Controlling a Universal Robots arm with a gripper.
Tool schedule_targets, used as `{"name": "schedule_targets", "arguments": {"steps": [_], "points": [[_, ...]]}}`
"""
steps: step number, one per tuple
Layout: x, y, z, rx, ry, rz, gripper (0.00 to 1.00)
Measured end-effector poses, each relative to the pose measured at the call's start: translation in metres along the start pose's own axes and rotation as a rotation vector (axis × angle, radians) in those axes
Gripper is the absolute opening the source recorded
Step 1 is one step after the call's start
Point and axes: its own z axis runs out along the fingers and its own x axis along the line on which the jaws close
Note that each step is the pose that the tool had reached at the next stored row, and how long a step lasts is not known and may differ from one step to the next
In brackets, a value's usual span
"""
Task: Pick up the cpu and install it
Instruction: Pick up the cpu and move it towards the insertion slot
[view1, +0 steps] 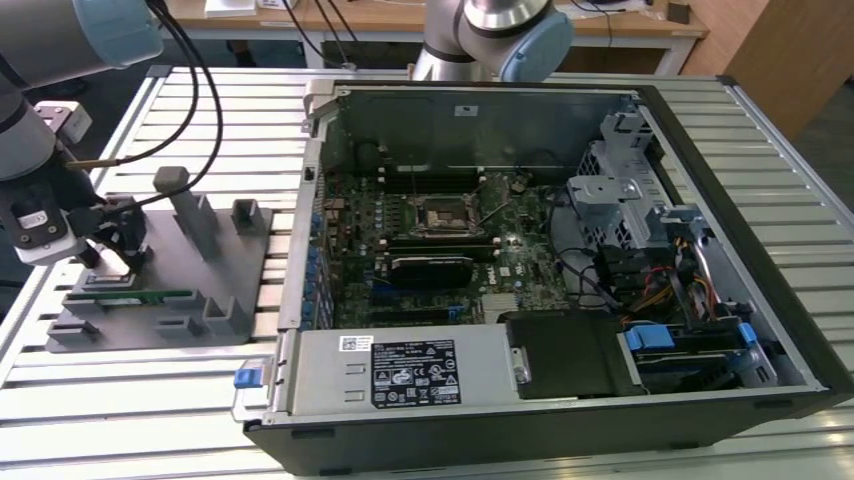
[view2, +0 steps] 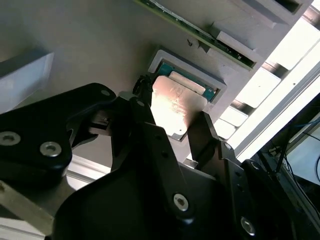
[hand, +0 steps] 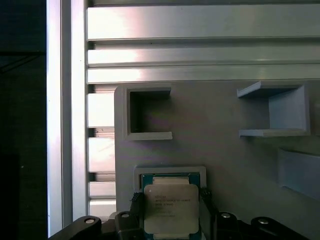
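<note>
Slatted table (view1: 134, 400) — wooden desk (view1: 374, 18) behind

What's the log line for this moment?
gripper: shut on cpu | cpu: at grey fixture pocket | motherboard socket: not reached

At the grey holder (view1: 167, 272), one cpu (hand: 171, 209), one memory stick (view1: 130, 296) and one gripper (view1: 118, 258) are counted; beside it, one computer case (view1: 534, 432).
</note>
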Motion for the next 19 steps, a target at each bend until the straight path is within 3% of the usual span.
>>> {"name": "schedule_targets", "arguments": {"steps": [9,11,19], "points": [[0.0,-0.0001,0.0009,0.0001,0.0003,0.0,0.53],[0.0001,-0.0001,0.0009,0.0001,0.0003,-0.002,0.6],[0.0005,-0.0023,0.0009,0.0004,0.0005,-0.007,0.58]]}}
